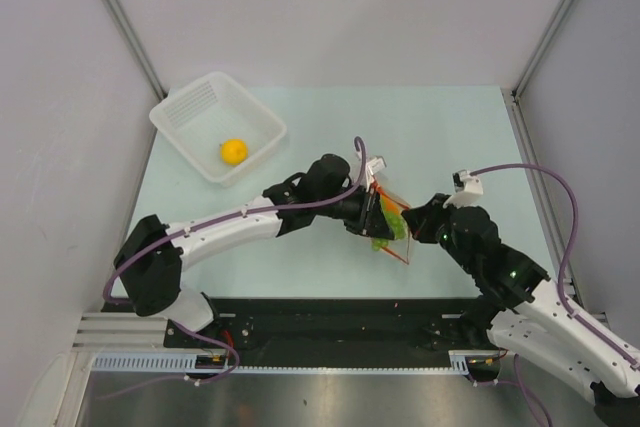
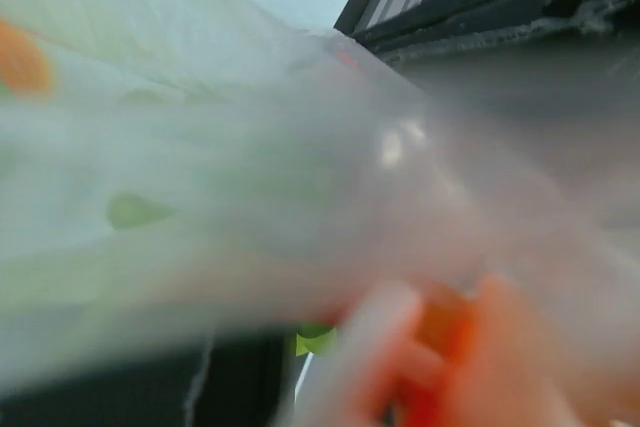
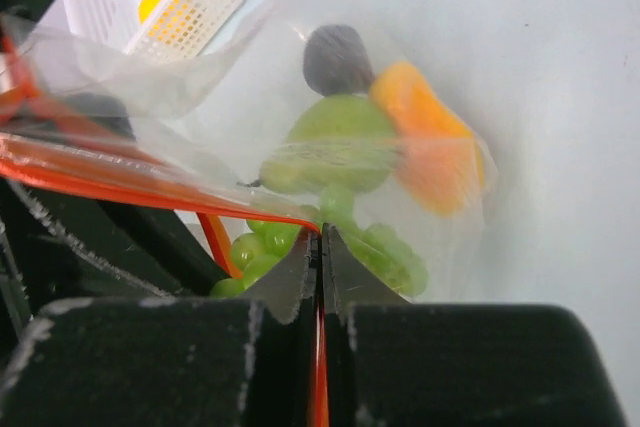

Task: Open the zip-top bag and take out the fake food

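Note:
The zip-top bag (image 1: pixel 391 226) hangs between my two grippers at mid-table, its red-orange zip strip (image 3: pixel 120 185) stretched out. In the right wrist view it holds a green pear (image 3: pixel 340 137), a dark round piece (image 3: pixel 337 59), an orange piece (image 3: pixel 432 142) and green grapes (image 3: pixel 392 252). My right gripper (image 3: pixel 322 239) is shut on the zip strip; it also shows in the top view (image 1: pixel 416 229). My left gripper (image 1: pixel 373 211) grips the green grapes. The bag's blurred plastic (image 2: pixel 300 147) fills the left wrist view and hides the fingers. A yellow-orange round fruit (image 1: pixel 233 151) lies in the basket.
The white slotted basket (image 1: pixel 190 107) stands at the back left of the table; it also shows in the right wrist view (image 3: pixel 190 7). The black rail of the arm bases (image 1: pixel 330 322) runs along the near edge.

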`<state>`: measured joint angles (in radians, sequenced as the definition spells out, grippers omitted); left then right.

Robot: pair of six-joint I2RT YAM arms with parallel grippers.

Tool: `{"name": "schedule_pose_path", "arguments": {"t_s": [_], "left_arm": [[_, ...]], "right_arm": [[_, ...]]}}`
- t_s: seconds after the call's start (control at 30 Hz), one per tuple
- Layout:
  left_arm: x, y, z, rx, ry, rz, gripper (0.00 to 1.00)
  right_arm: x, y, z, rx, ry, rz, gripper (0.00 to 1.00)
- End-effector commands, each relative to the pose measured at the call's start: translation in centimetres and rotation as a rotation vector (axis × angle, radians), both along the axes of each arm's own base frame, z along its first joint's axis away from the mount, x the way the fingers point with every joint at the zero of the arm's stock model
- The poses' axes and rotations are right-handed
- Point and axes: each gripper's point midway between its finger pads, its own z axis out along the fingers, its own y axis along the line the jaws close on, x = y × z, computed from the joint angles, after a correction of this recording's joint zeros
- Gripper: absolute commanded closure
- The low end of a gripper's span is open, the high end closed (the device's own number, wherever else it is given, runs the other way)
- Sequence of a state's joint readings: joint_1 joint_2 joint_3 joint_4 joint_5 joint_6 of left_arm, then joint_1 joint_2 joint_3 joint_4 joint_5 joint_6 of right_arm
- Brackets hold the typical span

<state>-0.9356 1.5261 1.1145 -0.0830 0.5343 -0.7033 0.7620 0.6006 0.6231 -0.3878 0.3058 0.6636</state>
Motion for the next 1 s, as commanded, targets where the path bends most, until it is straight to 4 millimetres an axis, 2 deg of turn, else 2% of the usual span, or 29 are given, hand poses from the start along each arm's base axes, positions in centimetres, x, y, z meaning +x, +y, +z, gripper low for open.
{"name": "schedule_pose_path", "arguments": {"t_s": [0.0, 0.13, 0.17, 0.27, 0.3, 0.43, 0.73, 0.8, 0.9, 0.93, 0.97], "left_arm": [[1.2, 0.1, 11.4, -0.227, -0.348, -0.056, 1.0], [1.5, 1.9, 10.6, -0.121, -0.453, -0.057, 0.99], [1.2, 2.5, 11.4, -0.135, -0.507, -0.069, 0.99], [-0.7, 3.2, 11.9, -0.175, -0.565, -0.17, 0.98], [-1.5, 3.3, 12.5, -0.207, -0.588, -0.203, 0.97], [-2.1, 3.7, 12.9, -0.232, -0.612, -0.221, 0.95], [-3.9, 4.4, 13.5, -0.312, -0.64, -0.289, 0.95], [-3.7, 5.0, 13.8, -0.306, -0.663, -0.263, 0.94], [-1.8, 6.3, 13.8, -0.26, -0.678, -0.165, 0.94], [-0.9, 6.7, 13.6, -0.238, -0.678, -0.12, 0.94], [1.1, 7.6, 13.4, -0.198, -0.681, -0.028, 0.93]], "right_arm": [[-0.7, -5.2, -5.3, -0.207, 0.136, -0.183, 1.0], [-0.8, -5.7, -5.0, -0.19, 0.128, -0.21, 1.0], [-0.7, -5.7, -4.9, -0.19, 0.125, -0.213, 1.0], [-0.7, -5.5, -5.1, -0.188, 0.132, -0.208, 1.0], [-0.7, -5.3, -5.0, -0.182, 0.129, -0.204, 1.0], [-0.7, -4.5, -4.8, -0.165, 0.123, -0.167, 1.0], [-0.9, -4.8, -4.6, -0.168, 0.116, -0.167, 1.0], [-0.9, -4.9, -4.6, -0.169, 0.114, -0.168, 1.0], [-0.8, -4.6, -4.6, -0.167, 0.111, -0.156, 1.0], [-0.8, -4.5, -4.6, -0.166, 0.11, -0.154, 1.0], [-0.8, -4.5, -4.6, -0.168, 0.109, -0.149, 1.0]]}}
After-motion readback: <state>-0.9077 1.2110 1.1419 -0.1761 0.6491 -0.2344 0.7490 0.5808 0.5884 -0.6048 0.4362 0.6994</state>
